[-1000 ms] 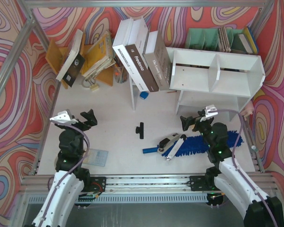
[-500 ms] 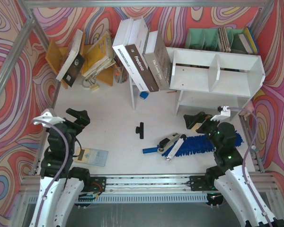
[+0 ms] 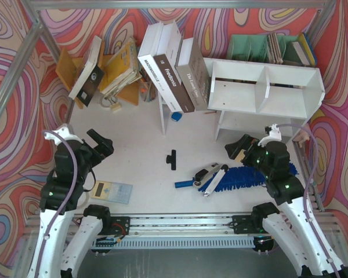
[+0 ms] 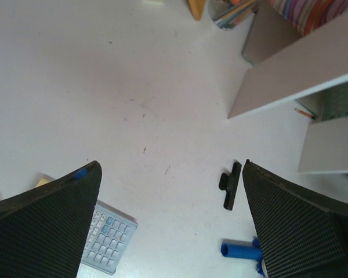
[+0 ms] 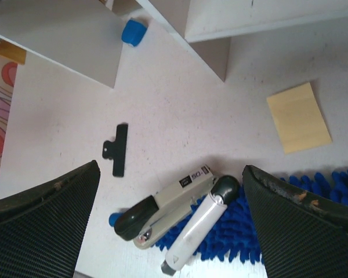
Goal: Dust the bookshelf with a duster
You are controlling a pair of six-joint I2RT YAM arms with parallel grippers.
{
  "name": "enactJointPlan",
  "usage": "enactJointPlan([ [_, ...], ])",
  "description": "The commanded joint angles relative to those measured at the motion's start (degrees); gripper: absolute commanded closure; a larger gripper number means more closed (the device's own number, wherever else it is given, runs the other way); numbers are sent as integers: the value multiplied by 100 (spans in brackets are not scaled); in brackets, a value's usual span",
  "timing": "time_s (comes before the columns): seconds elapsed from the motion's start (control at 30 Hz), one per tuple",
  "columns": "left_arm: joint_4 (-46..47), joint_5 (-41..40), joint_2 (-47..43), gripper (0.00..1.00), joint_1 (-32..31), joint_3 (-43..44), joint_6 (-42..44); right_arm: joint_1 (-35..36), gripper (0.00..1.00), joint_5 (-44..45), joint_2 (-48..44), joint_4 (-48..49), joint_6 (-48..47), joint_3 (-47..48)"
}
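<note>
Duster (image 3: 238, 176): it is lying flat on the table (image 3: 133, 145), in front of the bookshelf (image 3: 267, 87) and not touching it.
Long axis: it is running left to right, tilting slightly away toward the right; the slim blue handle is pointing left to the table's middle, and the fluffy head is passing under the right arm.
Right pincer (image 3: 240, 147): it is hanging released, jaws spread wide and gripping nothing. Its wrist camera is showing blue fluff (image 5: 238, 231) low between the 2 fingers.
Direction from the right pincer: the head is lying below it and a little toward the near edge; the handle end is lying off to its left.
Left pincer (image 3: 98, 143): it is also hanging released and empty, well apart from the duster. Only the handle tip (image 4: 240, 250) is showing at the edge of its view.
Nearer arm: the right, by a clear margin.
Obstacles: a stapler (image 5: 162, 202) and a white-bodied tool (image 5: 197, 229) are resting where handle meets head, so a grasp there is looking awkward. The bare handle left of them is looking like the cleaner hold.
Task state: the dusting is not yet starting.
</note>
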Motion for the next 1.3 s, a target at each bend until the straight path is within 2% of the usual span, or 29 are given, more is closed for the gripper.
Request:
enactJointPlan([
  [0.0,-325,587,99,2,-20,401,734,88,1,83,-140,-903,159,147],
  [0.17,-316,599,236,1,-20,369,1079,278,1,268,96,-1298,219,290],
  [0.3,-153,732,299,2,-20,190,1111,829,2,754,633,-1278,366,449],
  [0.37,-134,807,311,2,-20,140,1087,1472,2,1182,987,-1212,613,563],
  [0.47,-121,778,250,1,-20,92,1076,2473,2,2307,1458,-1322,1123,898],
  [0.63,-186,698,192,2,-20,53,1029,4052,5,3472,2407,-2024,2553,1463],
  [0.7,-221,625,155,2,-20,65,1035,4426,6,3957,2736,-2565,3271,1744],
  [0.83,-272,578,137,1,-20,62,1012,4555,8,4225,3005,-3316,3965,2131],
  [1.07,-333,500,124,1,-20,66,990,4573,13,3700,3364,-3263,4441,2059],
  [1.27,-357,532,64,2,-20,71,986,4588,17,3606,3787,-3186,4662,2211],
])
